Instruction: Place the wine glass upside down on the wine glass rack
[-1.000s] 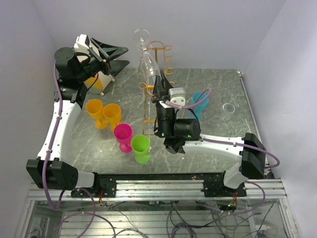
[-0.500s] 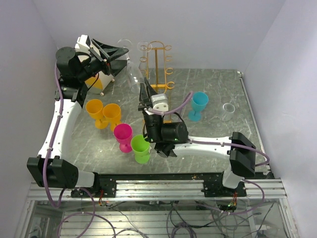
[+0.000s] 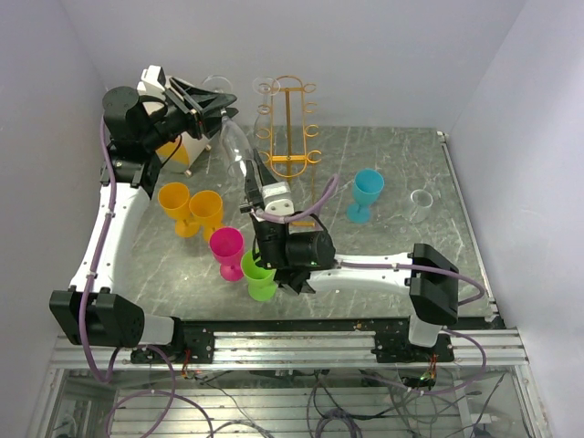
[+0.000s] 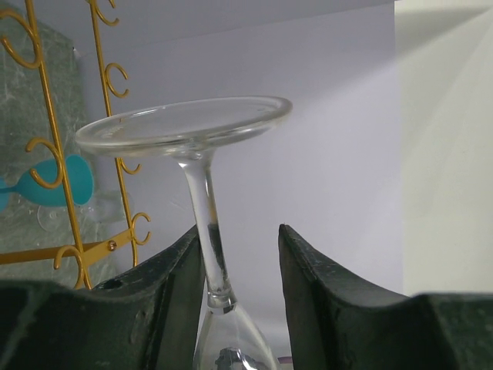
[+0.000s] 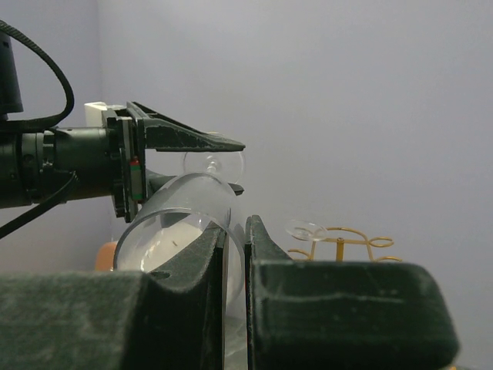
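The clear wine glass [image 3: 235, 151] hangs tilted in the air, bowl low and foot up, left of the orange-gold wine glass rack [image 3: 290, 128]. My right gripper [image 3: 250, 182] is shut on the rim of the bowl [image 5: 181, 208] from below. My left gripper [image 3: 224, 105] stands open around the stem [image 4: 202, 208] just under the foot. The stem rests against one finger [image 4: 181, 262], with a gap to the other. In the left wrist view the rack [image 4: 62, 252] stands behind the glass.
A second clear glass foot [image 3: 265, 88] sits at the rack's top left. Two orange cups [image 3: 190, 208], a pink cup [image 3: 226, 245] and a green cup [image 3: 259, 269] crowd the left front. A teal cup [image 3: 368, 187] and a small clear cup [image 3: 420, 203] stand right. A cream drum [image 3: 187, 146] sits under the left arm.
The right arm has carried the glass leftward from the rack to the left gripper. The left jaws have narrowed around the stem.
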Controlling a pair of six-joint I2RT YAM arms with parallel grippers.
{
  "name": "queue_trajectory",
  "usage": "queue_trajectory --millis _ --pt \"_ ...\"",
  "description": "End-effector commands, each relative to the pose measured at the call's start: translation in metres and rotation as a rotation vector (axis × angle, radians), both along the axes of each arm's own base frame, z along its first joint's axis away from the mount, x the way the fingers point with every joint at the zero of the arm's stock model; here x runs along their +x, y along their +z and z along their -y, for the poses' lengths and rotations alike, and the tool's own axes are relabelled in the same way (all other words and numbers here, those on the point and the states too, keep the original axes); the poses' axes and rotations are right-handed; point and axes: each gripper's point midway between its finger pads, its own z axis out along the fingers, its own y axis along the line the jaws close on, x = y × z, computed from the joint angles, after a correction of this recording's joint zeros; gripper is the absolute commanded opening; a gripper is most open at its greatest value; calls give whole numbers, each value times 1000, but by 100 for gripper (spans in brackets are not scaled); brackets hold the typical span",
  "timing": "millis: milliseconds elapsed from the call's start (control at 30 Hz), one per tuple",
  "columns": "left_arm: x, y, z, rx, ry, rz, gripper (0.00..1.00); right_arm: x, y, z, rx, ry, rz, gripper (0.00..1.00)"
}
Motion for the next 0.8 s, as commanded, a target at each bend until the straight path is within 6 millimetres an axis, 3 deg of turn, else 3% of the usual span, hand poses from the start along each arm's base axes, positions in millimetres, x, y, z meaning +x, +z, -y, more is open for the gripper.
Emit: queue_trajectory --millis 0,267,400,500,767 --pt "-6 10 -10 5 34 26 50 -2 8 13 54 -60 25 0" --pt "-3 11 -14 10 54 22 51 2 -5 18 42 -157 35 0" --pt "-3 12 -14 9 52 36 36 -1 -8 16 36 -163 43 0" --pt "-3 13 -14 8 49 48 10 -2 -8 19 41 -171 46 0" --pt "-10 36 -15 2 24 203 7 -4 -16 14 2 -119 21 0"
